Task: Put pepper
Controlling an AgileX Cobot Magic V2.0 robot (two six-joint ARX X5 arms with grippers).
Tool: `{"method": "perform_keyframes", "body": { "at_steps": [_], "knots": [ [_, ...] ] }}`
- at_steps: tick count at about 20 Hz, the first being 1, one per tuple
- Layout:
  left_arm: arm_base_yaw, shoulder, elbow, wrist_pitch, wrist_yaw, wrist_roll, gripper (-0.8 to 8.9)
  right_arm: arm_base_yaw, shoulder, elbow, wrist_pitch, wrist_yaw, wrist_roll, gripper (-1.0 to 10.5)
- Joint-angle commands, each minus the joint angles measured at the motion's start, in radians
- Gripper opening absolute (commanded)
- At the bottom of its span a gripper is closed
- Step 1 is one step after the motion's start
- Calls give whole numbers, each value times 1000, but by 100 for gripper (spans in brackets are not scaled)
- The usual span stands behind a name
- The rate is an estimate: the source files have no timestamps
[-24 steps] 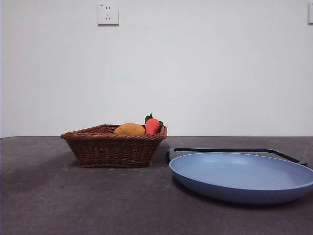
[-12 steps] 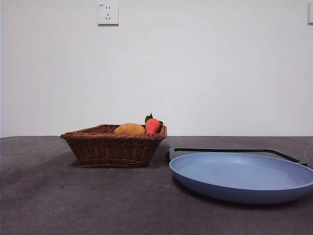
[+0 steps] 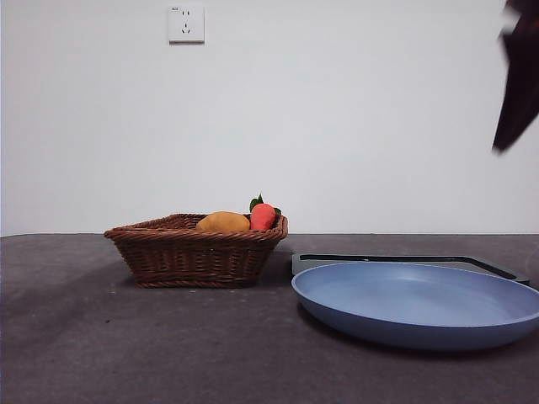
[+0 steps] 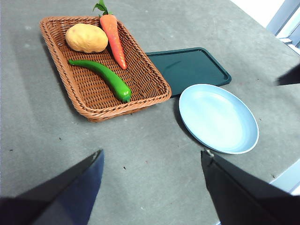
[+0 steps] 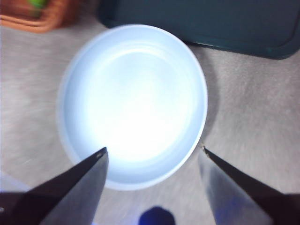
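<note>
The pepper [image 4: 101, 77], glossy green and elongated, lies in the brown wicker basket [image 4: 126, 105] in the left wrist view. In the front view the basket [image 3: 198, 252] wall hides it. My left gripper [image 4: 151, 154] hovers high over the table on the near side of the basket, open and holding nothing. Above the blue plate [image 5: 136, 93] my right gripper [image 5: 153, 149] is open and also holding nothing. The front view shows that arm only as a dark tip [image 3: 518, 76] at the top right.
An orange-yellow oval potato [image 4: 86, 37] and a red-orange carrot with green leaves [image 4: 115, 35] share the basket. The blue plate [image 3: 421, 303] sits right of the basket, with a dark green tray [image 4: 187, 68] behind it. A wall socket [image 3: 186, 23] is on the wall.
A dark arm tip has come into the top right corner of the front view. Basket, vegetables, plate and tray have not moved.
</note>
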Motion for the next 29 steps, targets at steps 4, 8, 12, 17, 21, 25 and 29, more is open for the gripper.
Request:
{"method": "perform_keyframes", "body": {
  "at_steps": [4, 8, 12, 17, 21, 25, 29],
  "knots": [
    [-3, 2, 14, 12, 4, 8, 363, 4, 243, 15, 95, 29, 2, 315],
    [-3, 2, 14, 12, 3, 8, 363, 4, 328, 15, 134, 39, -16, 308],
    [-3, 2, 14, 12, 3, 8, 363, 4, 378, 15, 154, 53, -16, 300],
    [-3, 2, 14, 12, 3, 8, 363, 10, 425, 15, 164, 51, -23, 254],
    [-3, 2, 14, 12, 3, 8, 363, 18, 447, 15, 171, 50, -23, 216],
    [-3, 2, 14, 11, 2, 8, 363, 23, 451, 15, 173, 50, -23, 77],
    [-3, 3, 14, 11, 1, 7, 363, 23, 451, 15, 172, 49, -16, 5]
  ]
}}
